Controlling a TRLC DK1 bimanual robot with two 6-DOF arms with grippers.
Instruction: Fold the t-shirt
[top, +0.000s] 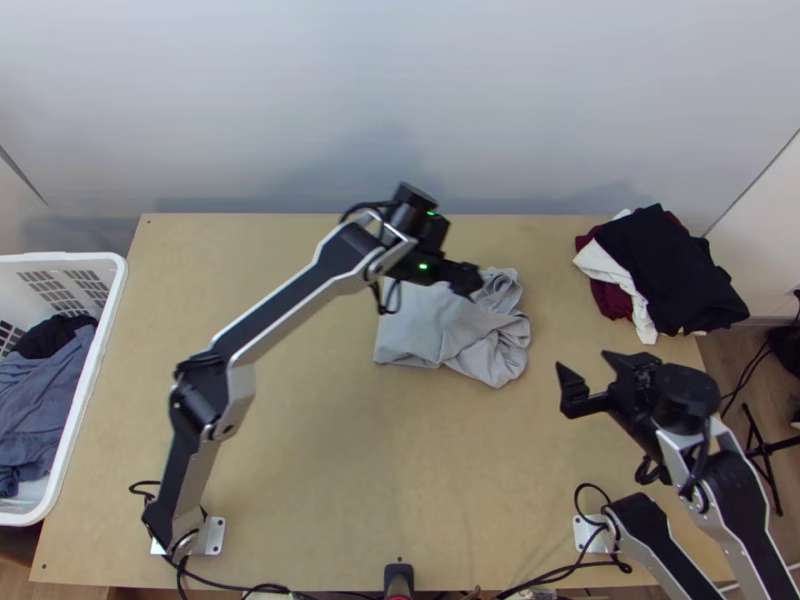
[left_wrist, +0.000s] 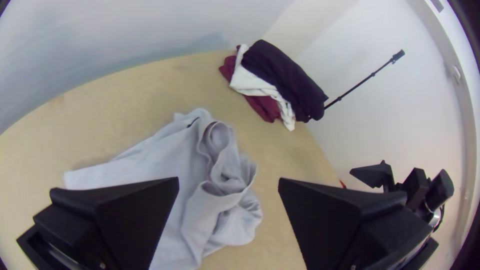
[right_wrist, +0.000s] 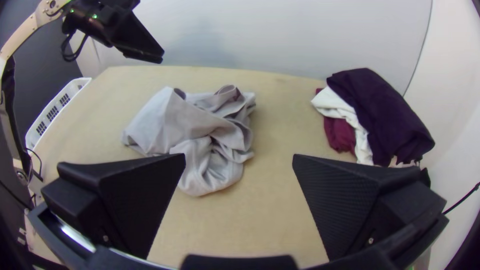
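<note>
Left tool (top: 468, 281) spread wide above bunched grey t-shirt (top: 425, 328), right tool (top: 586, 366) also wide open, near tabletop's (top: 330, 430) right edge

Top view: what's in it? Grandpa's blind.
A grey t-shirt lies bunched on a wooden table, the left pincer raised near it, the right pincer open at right. Dark, white and maroon clothes are heaped beyond; a white basket stands left.

Pale grey is set against light tan wood.
In the top view, the t-shirt (top: 415, 335) at centre is coloured pale grey, the table (top: 300, 450) light tan; at upper right, dark (top: 680, 270), white (top: 607, 270) and maroon cloths (top: 612, 300) are seen; at left, the white basket (top: 82, 390) is patterned with slots, its cloths coloured black (top: 50, 335) and blue-grey (top: 40, 400).
</note>
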